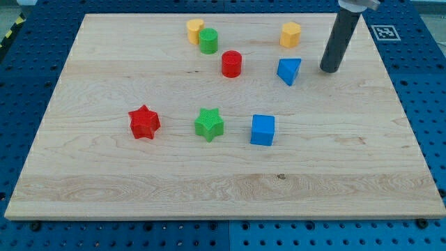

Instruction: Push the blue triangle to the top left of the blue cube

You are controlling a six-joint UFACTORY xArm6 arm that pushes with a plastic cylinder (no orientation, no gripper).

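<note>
The blue triangle [289,70] lies on the wooden board at the upper right of centre. The blue cube [263,130] sits below it and a little to its left, near the board's middle. My tip [329,69] is on the board just to the right of the blue triangle, with a small gap between them. The rod rises from the tip toward the view's top right.
A red cylinder [231,63] stands left of the triangle. A yellow block [290,33] is above the triangle. A yellow cylinder [195,31] and green cylinder [208,41] stand at the top centre. A green star [209,124] and red star [144,123] lie left of the cube.
</note>
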